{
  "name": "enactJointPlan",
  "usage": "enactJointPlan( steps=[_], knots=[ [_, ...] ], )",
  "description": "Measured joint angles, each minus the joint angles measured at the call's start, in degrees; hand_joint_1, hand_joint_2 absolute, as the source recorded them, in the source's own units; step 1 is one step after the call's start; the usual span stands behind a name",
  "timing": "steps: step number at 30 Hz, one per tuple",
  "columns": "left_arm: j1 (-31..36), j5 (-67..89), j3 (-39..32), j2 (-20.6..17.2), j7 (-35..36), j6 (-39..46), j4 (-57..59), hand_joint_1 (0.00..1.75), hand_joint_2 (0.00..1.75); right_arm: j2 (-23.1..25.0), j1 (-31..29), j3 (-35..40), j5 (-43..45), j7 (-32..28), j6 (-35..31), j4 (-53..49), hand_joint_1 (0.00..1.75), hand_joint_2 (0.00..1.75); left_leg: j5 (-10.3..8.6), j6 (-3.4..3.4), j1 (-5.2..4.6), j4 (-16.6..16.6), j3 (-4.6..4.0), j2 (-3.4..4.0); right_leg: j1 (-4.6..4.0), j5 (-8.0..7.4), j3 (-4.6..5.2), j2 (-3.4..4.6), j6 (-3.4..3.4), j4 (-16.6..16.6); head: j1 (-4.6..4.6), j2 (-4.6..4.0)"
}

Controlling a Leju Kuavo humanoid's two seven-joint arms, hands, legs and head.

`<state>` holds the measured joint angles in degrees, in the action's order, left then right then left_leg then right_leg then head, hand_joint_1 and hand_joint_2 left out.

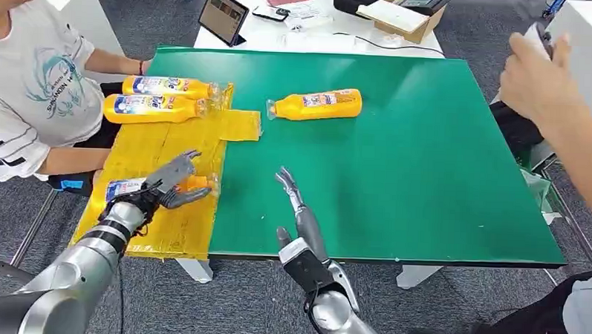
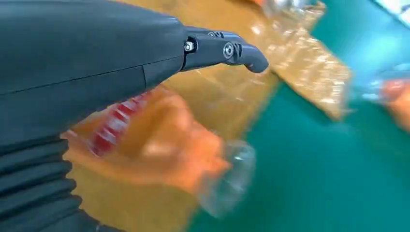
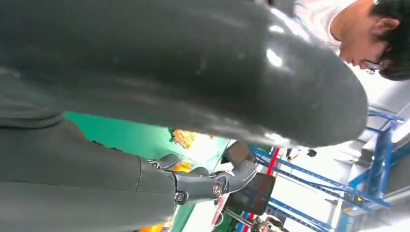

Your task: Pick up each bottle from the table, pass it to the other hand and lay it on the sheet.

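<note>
Right hand (image 1: pixel 295 204) idle, fingers extended, holding nothing; left hand (image 1: pixel 166 183) fingers spread over orange bottle (image 1: pixel 192 183) on yellow sheet (image 1: pixel 176 226): bottle released; hand withdrawing.

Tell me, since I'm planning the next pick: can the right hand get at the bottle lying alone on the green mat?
Probably yes: the right hand is empty, and bare green mat lies between it and the lone bottle.
</note>
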<state>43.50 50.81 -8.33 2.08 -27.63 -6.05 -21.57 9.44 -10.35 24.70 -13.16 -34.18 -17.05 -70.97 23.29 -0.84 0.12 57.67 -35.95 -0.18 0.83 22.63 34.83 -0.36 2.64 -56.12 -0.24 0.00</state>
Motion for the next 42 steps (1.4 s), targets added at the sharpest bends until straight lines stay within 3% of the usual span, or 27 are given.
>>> enactJointPlan(
  steps=[3,4,6,10,15,16,22,32,42],
  knots=[
    [-1.3,-8.4,-1.9,1.3,-4.4,9.7,-2.0,0.00,0.00,0.0,0.0,-0.1,0.1,0.0,0.0,0.3,0.00,0.00,0.00,0.00,0.00,0.0,-0.02,0.00,0.00,0.00,0.04,0.01,0.00,0.0,0.00,0.00],
    [-1.6,-11.0,-2.4,1.9,-6.4,15.6,-2.9,0.00,1.75,0.0,0.0,-0.1,0.1,0.1,-0.1,0.5,0.00,0.00,0.00,0.00,0.00,0.0,-0.03,0.00,0.00,0.00,0.04,0.01,0.00,0.0,0.00,0.00],
    [-2.7,-15.2,-3.4,3.3,-10.7,27.4,-5.6,0.00,1.75,0.0,0.1,-0.1,-0.2,0.2,-0.5,0.6,0.00,0.00,0.01,0.00,-0.01,0.0,-0.04,0.00,0.00,0.00,0.03,0.01,0.00,0.0,0.00,0.00],
    [-7.3,-27.7,-1.5,5.2,-12.5,41.9,-15.9,0.00,1.75,0.0,0.1,-0.1,-0.5,0.2,-1.9,1.1,0.00,0.00,0.03,0.00,-0.01,0.0,-0.07,0.01,0.00,0.01,0.08,0.01,0.01,0.0,-0.02,0.00],
    [-13.3,-31.6,2.7,7.0,-12.7,46.1,-29.5,0.00,1.75,0.0,0.4,-0.1,-0.5,-0.4,-3.9,1.4,0.00,0.00,0.04,-0.01,-0.02,0.0,-0.12,-0.05,0.01,0.03,0.08,0.00,0.01,0.0,0.04,0.00],
    [-16.2,-34.1,3.9,7.7,-12.7,46.2,-35.5,0.00,1.75,0.1,0.6,-0.3,-0.1,-0.9,-5.0,1.4,0.00,1.75,0.11,0.00,-0.05,0.0,-0.05,0.07,0.06,0.03,0.09,0.06,0.01,0.0,-0.09,0.00],
    [-26.0,-47.7,12.3,9.7,-12.7,43.9,-48.3,0.00,1.75,0.1,1.5,-2.7,2.0,-1.2,-9.1,0.0,0.00,1.75,0.11,-0.01,-0.06,0.0,-0.10,0.02,0.08,0.03,0.11,0.04,0.02,0.1,0.02,0.00],
    [-39.6,-50.3,21.7,11.3,-12.7,39.5,-55.7,0.00,1.75,-0.4,4.3,-8.2,4.7,-1.6,-12.6,-6.2,0.00,1.75,0.16,-0.04,-0.05,0.0,-0.11,0.03,0.07,0.06,0.12,0.05,0.03,0.1,0.00,0.00],
    [-43.1,-50.8,23.8,11.6,-12.7,38.4,-57.0,0.00,1.75,-0.8,5.3,-9.1,4.8,-1.5,-12.8,-7.6,0.00,1.75,0.15,-0.04,-0.04,0.0,-0.11,0.02,0.05,0.05,0.11,0.05,0.02,0.1,0.02,0.00]
  ],
)
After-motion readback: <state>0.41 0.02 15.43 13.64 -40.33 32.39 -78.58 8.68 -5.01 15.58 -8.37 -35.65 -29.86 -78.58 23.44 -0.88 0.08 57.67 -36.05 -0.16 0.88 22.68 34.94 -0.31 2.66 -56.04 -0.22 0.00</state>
